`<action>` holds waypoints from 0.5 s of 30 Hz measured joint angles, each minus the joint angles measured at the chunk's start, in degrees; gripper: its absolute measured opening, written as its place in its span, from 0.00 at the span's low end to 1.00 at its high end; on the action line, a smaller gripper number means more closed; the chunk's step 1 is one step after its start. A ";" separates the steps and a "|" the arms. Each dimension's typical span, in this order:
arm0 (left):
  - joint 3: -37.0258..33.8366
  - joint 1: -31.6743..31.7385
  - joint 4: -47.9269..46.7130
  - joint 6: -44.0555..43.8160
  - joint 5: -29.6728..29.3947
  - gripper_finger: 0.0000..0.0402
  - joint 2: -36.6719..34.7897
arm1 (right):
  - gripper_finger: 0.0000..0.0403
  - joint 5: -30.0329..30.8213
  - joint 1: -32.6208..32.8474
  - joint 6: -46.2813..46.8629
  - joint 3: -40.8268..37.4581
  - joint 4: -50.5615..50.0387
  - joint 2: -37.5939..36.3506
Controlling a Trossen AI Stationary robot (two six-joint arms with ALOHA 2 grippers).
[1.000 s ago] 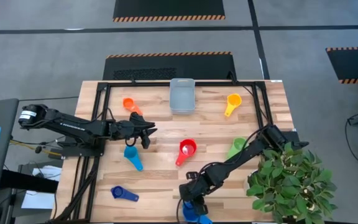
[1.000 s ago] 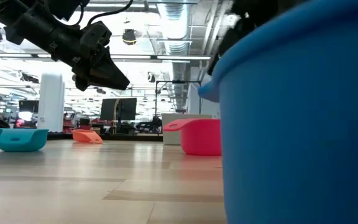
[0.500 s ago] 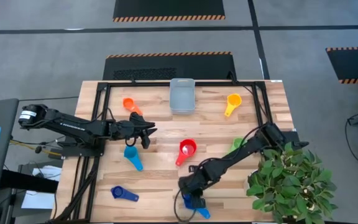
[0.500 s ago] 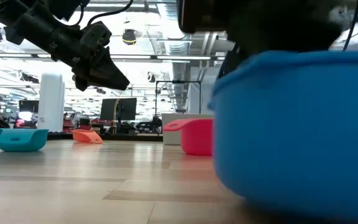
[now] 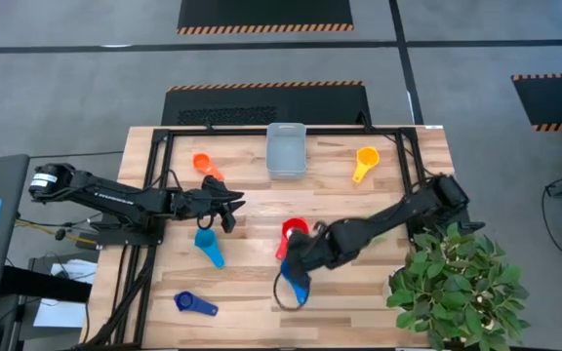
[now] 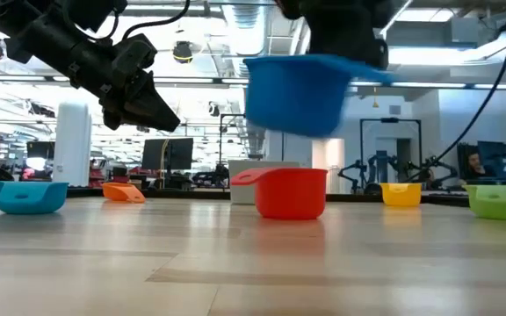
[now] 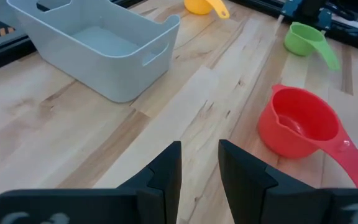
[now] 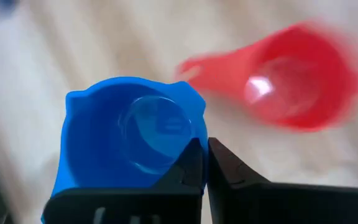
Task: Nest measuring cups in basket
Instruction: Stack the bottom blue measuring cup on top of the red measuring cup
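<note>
My right gripper (image 5: pixel 301 267) is shut on a dark blue measuring cup (image 6: pixel 297 92), held in the air just near of the red cup (image 5: pixel 294 232). My left gripper (image 5: pixel 228 208) hovers narrowly open and empty at the table's left middle, above the light blue cup (image 5: pixel 206 245). The basket (image 5: pixel 286 149) stands at the far middle. The orange cup (image 5: pixel 203 164), yellow cup (image 5: pixel 364 162), green cup (image 6: pixel 503 200) and a second dark blue cup (image 5: pixel 193 304) sit on the table. My right gripper holds the dark blue cup by its wall at the rim (image 8: pixel 194 142), one finger inside the bowl and one outside. The fingers come from above. The cup is lifted clear of the table, upright and about level (image 6: pixel 297 92).
A potted plant (image 5: pixel 457 283) fills the near right corner. A black frame rail (image 5: pixel 261 132) runs along the far edge beside the basket. The right arm (image 5: pixel 388 222) lies over the green cup's place. Bare wood lies between the basket and the red cup.
My right gripper has risen and gone from the table's near edge toward the red cup, carrying the dark blue cup. The cup stood on the table close to the low camera and now hangs clear above it.
</note>
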 joint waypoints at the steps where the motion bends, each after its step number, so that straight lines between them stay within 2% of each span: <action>1: 0.02 0.02 -0.03 -0.27 -0.02 0.23 0.00 | 0.04 2.61 -0.64 2.28 0.00 -0.91 -0.79; 4: 0.02 0.01 -0.41 -0.63 0.02 0.23 0.00 | 0.08 8.62 -2.94 9.70 0.00 -4.80 -2.55; 6: 0.02 0.02 -0.74 -0.65 0.07 0.23 0.00 | 0.11 10.21 -4.59 13.48 0.02 -6.96 -2.67; 9: 0.02 0.02 -0.99 -0.68 0.26 0.23 0.00 | 0.13 9.84 -6.88 17.58 -0.15 -9.06 -2.30; 15: 0.02 0.01 -3.44 -0.35 0.27 0.23 0.00 | 0.13 4.97 -10.32 24.68 -5.25 -4.79 -2.57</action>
